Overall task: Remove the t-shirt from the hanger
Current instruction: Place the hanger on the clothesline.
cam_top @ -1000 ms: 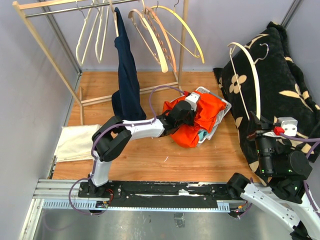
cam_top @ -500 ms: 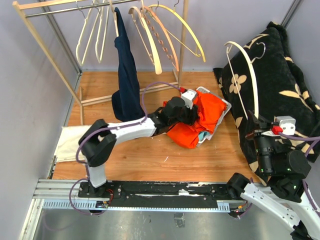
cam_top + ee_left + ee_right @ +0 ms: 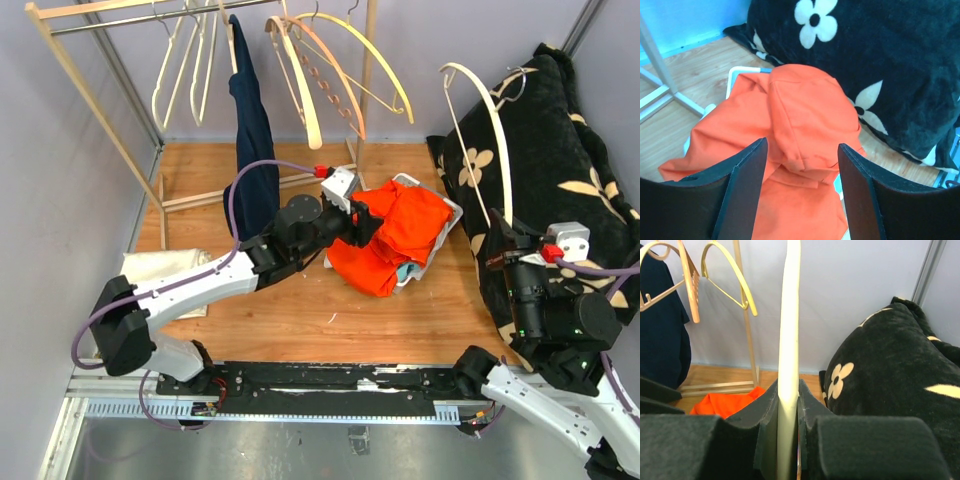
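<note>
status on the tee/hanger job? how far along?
Done: the orange t-shirt lies heaped on the white basket, off the hanger, which is bare. In hand: the right gripper is shut on the hanger and holds it upright; the left gripper is open and empty over the shirt. Left: probably nothing of the removal itself, perhaps only setting the hanger down.

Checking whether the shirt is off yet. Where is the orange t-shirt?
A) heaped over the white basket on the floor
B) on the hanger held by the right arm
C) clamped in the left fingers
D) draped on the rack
A: the t-shirt lies heaped over the basket, the left fingers stand open above it, and the right fingers clamp a bare hanger.
</note>
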You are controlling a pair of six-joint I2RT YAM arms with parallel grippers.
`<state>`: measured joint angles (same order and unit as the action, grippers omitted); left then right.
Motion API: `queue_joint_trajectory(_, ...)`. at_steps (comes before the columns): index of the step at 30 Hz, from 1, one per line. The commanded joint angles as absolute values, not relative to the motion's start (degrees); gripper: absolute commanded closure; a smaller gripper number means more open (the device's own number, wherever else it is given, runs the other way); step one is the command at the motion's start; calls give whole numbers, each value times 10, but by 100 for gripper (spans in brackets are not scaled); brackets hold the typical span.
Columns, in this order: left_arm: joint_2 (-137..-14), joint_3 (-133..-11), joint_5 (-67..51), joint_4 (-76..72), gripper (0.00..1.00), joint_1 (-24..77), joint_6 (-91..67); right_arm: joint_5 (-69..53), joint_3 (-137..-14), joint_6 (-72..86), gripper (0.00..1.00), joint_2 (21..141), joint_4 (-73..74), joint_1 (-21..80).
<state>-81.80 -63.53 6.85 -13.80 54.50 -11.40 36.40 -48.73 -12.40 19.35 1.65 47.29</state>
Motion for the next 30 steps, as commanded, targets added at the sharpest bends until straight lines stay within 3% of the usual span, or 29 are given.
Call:
queue_joint_trajectory(1,-778,-607,96,-138,37,547,-111,333,-505,-139,99,203,-60,477)
queue_joint_trajectory(13,-606,-434,150,-177,37,547,-176,163,-525,-135,99,273,-146,478)
queue_joint_trajectory(30,-496,-336,181,-148,38,546,-202,39,-563,-84,99,385,-218,478)
